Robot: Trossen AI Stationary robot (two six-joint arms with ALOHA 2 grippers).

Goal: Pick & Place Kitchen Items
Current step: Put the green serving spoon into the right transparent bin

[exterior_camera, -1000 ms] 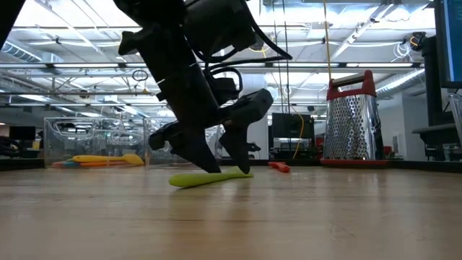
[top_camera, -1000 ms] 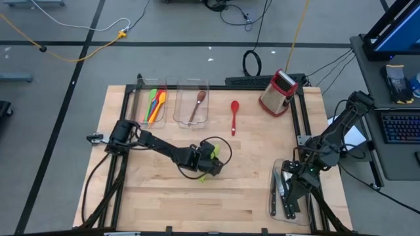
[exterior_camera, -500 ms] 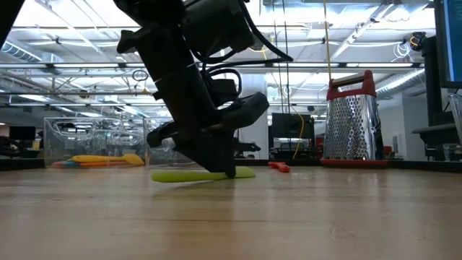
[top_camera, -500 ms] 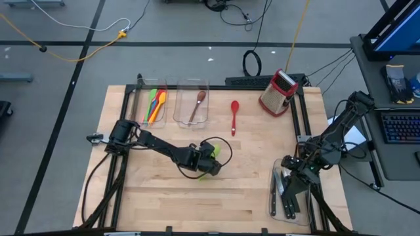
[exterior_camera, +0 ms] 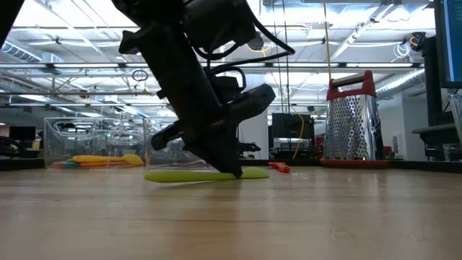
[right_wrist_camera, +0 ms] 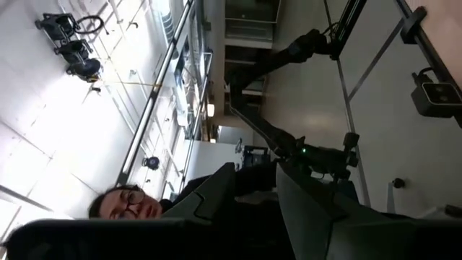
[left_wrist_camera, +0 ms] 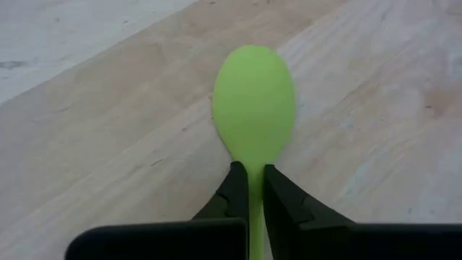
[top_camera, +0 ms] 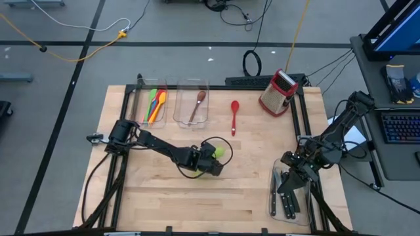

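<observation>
A lime-green spoon (top_camera: 221, 152) lies flat on the wooden table (top_camera: 164, 196) near its middle, and my left gripper (top_camera: 213, 162) is shut on it. Its bowl (left_wrist_camera: 253, 101) points away from the fingers. My right gripper (top_camera: 291, 185) hangs open above the clear bin of black-handled knives (top_camera: 286, 200) at the near right, pointing about level out into the room with nothing between its fingers (right_wrist_camera: 303, 198). A red spoon (top_camera: 234, 117) lies on the table farther back. One far bin (top_camera: 154, 105) holds coloured spoons, and another (top_camera: 195, 105) holds a wooden spoon. My left gripper pinches the green spoon's handle just behind the bowl (left_wrist_camera: 254, 189), one finger on each side. The fingers (exterior_camera: 224, 155) slant down from above, in line with the handle. The spoon (exterior_camera: 206, 175) lies level on the table.
A red-and-silver box grater (top_camera: 279, 92) stands at the far right. The two far bins sit side by side at the far left. A person (right_wrist_camera: 123, 206) shows in the room beyond, in the right wrist view. Bare wood lies along the near edge.
My left gripper has shut on the green spoon's handle without leaving its place. The spoon has turned a little on the table and stays lying flat. My right gripper has turned at the wrist above the knife bin.
</observation>
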